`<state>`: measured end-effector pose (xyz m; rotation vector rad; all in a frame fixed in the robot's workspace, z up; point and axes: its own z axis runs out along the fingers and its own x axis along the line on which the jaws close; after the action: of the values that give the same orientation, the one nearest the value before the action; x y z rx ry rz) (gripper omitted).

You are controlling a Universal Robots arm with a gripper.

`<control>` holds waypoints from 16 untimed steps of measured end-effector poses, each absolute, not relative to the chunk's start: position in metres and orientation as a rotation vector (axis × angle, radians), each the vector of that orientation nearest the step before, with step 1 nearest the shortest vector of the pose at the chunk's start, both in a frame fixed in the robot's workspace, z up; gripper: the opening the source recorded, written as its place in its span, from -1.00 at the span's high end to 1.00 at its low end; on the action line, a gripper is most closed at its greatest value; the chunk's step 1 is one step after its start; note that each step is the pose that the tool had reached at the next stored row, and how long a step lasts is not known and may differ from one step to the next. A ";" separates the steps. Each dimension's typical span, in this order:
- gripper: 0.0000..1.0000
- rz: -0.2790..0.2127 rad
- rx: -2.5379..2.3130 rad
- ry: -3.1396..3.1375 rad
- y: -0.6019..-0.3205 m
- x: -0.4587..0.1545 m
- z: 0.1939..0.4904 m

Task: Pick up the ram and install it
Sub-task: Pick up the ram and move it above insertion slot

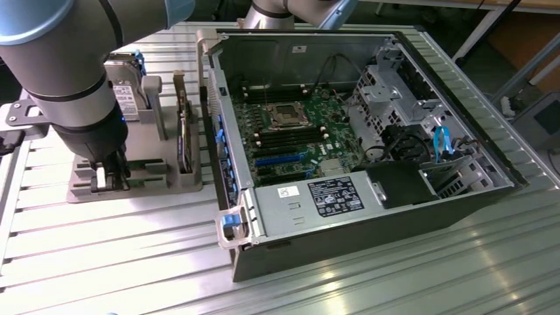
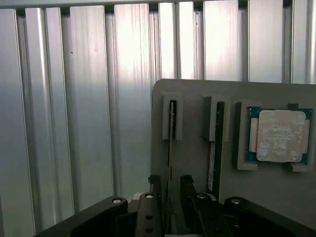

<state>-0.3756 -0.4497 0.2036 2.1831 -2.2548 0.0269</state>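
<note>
Ribbed tabletop, hand spread astride ram edge in holder

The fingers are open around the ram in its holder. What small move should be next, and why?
Probably close the fingers on the ram: it stands on edge in the grey holder, between the two open fingers, with a gap on each side.

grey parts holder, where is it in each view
Exterior view: the grey parts holder sits at that view's left, beside the open computer case, under the gripper.
Wrist view: the grey parts holder lies ahead of the open gripper, with the ram and processor chip slotted in it.
Shared landmark: the ribbed metal table.
</note>
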 end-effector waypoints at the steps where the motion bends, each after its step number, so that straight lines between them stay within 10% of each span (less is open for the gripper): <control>1: 0.42 0.027 2.183 -2.255 -0.449 -0.374 0.204; 7: 0.76 0.027 2.183 -2.255 -0.449 -0.372 0.204; 16: 0.76 0.027 2.183 -2.255 -0.449 -0.371 0.215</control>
<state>-0.3713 -0.4493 0.2154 2.1828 -2.2548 0.0271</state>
